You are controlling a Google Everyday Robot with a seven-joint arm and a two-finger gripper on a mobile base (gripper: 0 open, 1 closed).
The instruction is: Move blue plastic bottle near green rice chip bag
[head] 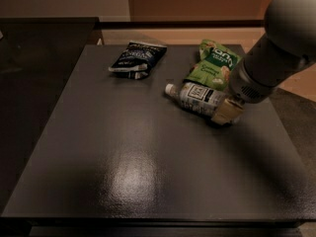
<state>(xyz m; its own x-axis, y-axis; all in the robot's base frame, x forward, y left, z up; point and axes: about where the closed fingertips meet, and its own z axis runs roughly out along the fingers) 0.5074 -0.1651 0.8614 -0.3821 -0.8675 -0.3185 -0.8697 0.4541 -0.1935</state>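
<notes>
The blue plastic bottle (196,97) lies on its side on the dark table (123,152), white cap pointing left, its label showing a white square with dark lettering. The green rice chip bag (213,63) lies just behind it, its lower edge close to or touching the bottle. My gripper (226,113) comes down from the large grey arm at the right and sits at the bottle's right end, where a pale finger (228,110) rests against its base.
A dark navy-black snack bag (137,59) lies at the back left of the table. A dark counter (44,38) stands to the left. The table's right edge borders a grey floor strip (296,127).
</notes>
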